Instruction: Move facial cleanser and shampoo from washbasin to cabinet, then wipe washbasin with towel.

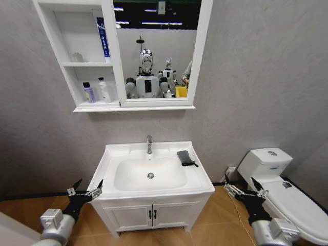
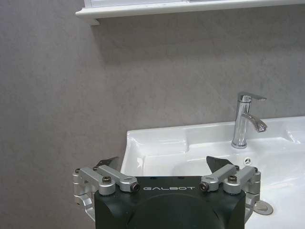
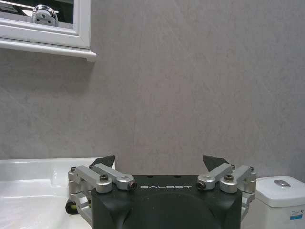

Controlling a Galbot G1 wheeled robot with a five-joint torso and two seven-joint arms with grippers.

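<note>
With both bottles seemingly shelved in the cabinet (image 1: 84, 64), the towel (image 1: 186, 157) lies on the washbasin (image 1: 118, 154) right of the tap (image 1: 149, 144); it should be approached squarely by the spread, empty right gripper (image 1: 245, 190), the left gripper (image 1: 85, 189) likewise spread and empty.

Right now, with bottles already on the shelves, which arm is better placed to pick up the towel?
Probably the right. The towel lies on the washbasin's right rim, nearer the open right hand; the open left hand hangs past the opposite edge.
</note>
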